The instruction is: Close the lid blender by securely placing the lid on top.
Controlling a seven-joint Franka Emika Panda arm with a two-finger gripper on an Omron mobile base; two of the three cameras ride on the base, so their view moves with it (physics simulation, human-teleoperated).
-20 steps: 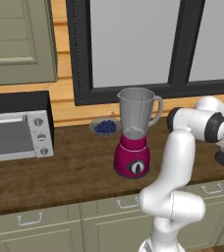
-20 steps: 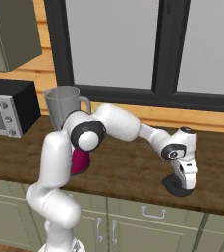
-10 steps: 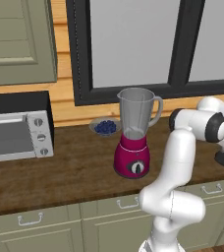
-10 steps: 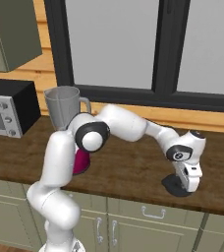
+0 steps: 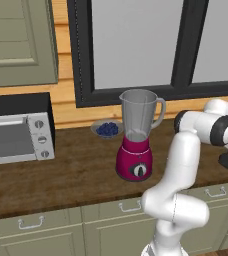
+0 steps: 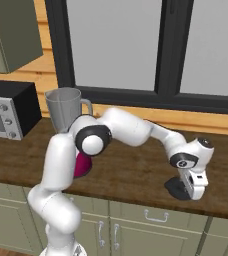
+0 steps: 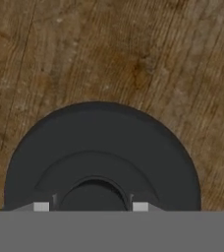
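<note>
Left to right across the base views: a silver toaster oven [image 5: 17, 137] under a black-topped housing, far to the left of the jaws; a small bowl of blueberries [image 5: 107, 129] against the wall; then the blender [image 5: 136, 135], a magenta rounded base with a dark dial carrying a tall clear grey tapered jar with a side handle, its rim open and uncovered, well apart from the jaws on their left. At the far right the white arm's two-finger gripper [image 6: 192, 191] reaches down to the small flat round black lid [image 6: 176, 189], which lies flat on the brown wood-grain counter [image 6: 131, 172]. In the hand view the lid [image 7: 101, 152] sits directly beneath the jaws, its raised centre knob between two pale finger tips [image 7: 41, 206] that flank it (whether they already press on the knob cannot be told, since the tips are cut off at the frame's lower edge). The step in hand appears to be the grasp: it is best done by centring the jaws on the knob, closing squarely, and lifting straight up so the disc stays level for its carry to the jar rim. The counter runs over pale green cabinets with metal handles [image 5: 30, 223]; behind it stand orange wood panelling and a large dark-framed window [image 5: 136, 45].
</note>
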